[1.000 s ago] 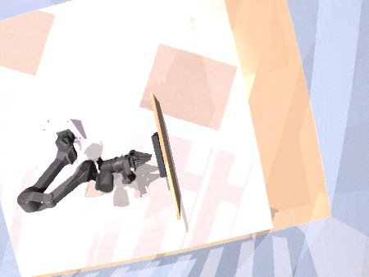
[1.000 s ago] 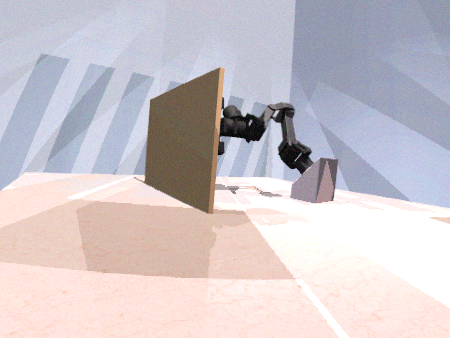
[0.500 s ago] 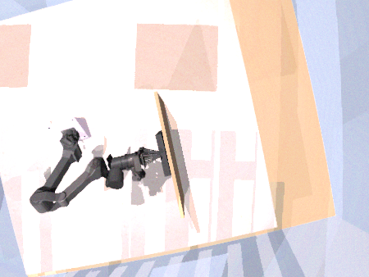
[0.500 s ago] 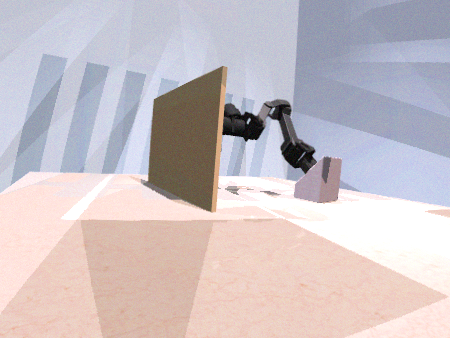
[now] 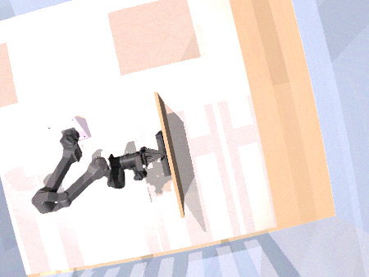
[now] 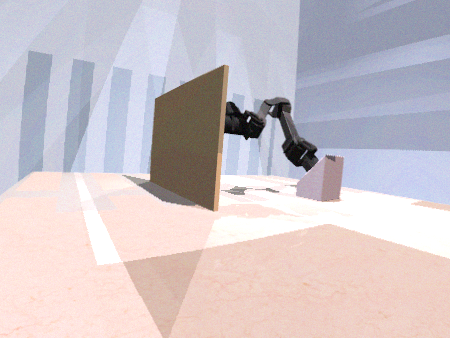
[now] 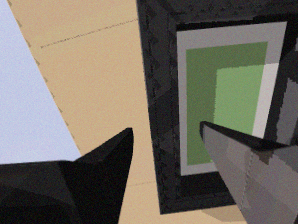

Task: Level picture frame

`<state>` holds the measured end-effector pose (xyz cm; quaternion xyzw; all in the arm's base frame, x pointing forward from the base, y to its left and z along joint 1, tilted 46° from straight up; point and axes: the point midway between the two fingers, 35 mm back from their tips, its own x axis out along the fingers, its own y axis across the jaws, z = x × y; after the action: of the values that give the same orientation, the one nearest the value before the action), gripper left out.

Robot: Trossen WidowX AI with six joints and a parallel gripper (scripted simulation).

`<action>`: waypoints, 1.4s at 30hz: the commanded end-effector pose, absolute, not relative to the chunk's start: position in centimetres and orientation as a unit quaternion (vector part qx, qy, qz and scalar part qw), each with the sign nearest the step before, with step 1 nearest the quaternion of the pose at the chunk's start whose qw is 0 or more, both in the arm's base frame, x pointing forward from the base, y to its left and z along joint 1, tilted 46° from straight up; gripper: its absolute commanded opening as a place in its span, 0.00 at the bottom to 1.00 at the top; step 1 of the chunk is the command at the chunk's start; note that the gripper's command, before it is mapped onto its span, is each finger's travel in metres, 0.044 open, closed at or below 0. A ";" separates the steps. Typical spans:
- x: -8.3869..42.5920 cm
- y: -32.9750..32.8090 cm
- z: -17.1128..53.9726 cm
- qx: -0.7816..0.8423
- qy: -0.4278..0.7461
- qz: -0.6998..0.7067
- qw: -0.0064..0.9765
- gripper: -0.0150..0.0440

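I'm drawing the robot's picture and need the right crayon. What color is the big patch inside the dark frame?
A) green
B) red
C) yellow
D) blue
A, because the wrist view shows a green patch with a pale border, inside the dark picture frame.
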<state>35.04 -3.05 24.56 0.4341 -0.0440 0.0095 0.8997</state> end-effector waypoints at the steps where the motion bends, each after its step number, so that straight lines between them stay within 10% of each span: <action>1: 35.1 -3.1 24.8 0.432 -0.048 0.009 0.901 0.69; 33: 35.1 -3.1 24.9 0.432 -0.048 0.009 0.901 0.69; 42: 35.1 -3.1 24.9 0.432 -0.048 0.009 0.901 0.36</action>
<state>35.10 -3.10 24.78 0.4336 -0.0465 0.0095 0.8998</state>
